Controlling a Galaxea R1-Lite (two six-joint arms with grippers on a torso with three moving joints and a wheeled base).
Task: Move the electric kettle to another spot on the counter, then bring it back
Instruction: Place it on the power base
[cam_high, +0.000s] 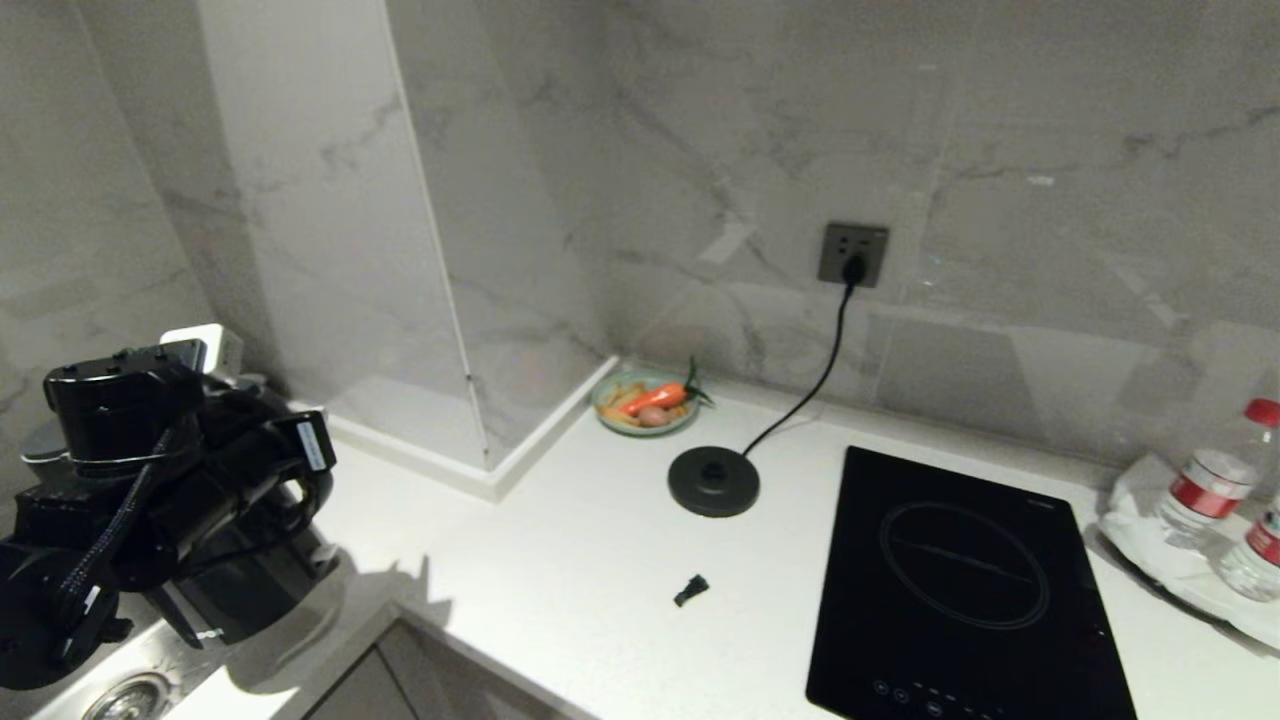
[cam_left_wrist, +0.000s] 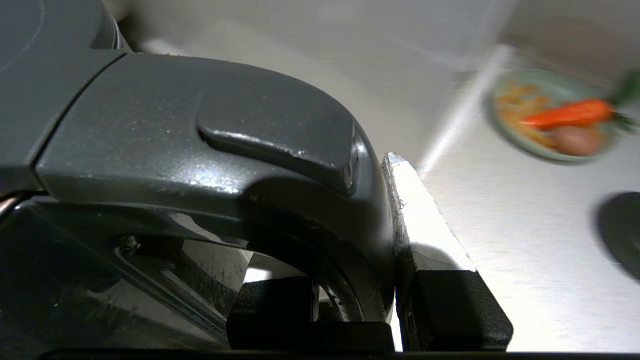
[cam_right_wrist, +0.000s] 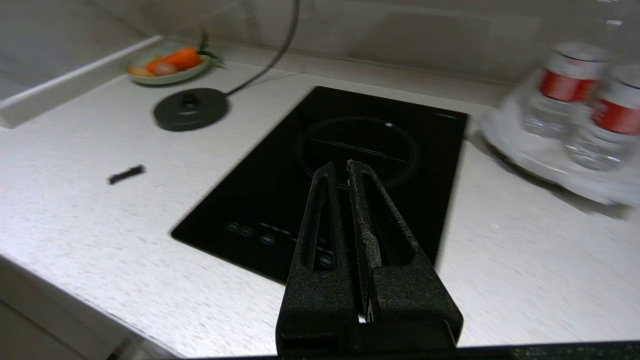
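My left gripper (cam_left_wrist: 350, 300) is clamped on the handle of the electric kettle (cam_left_wrist: 200, 150), apparently holding it by the sink, well apart from its base disc (cam_high: 713, 481) on the counter (cam_high: 560, 560), while my right gripper (cam_right_wrist: 345, 175) idles pressed together.

No text, brand or number is readable; the bottles' (cam_high: 1215, 485) red labels are illegible.

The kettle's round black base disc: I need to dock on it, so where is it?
The round black base disc sits mid-counter in the head view, between the vegetable dish and the black hob.
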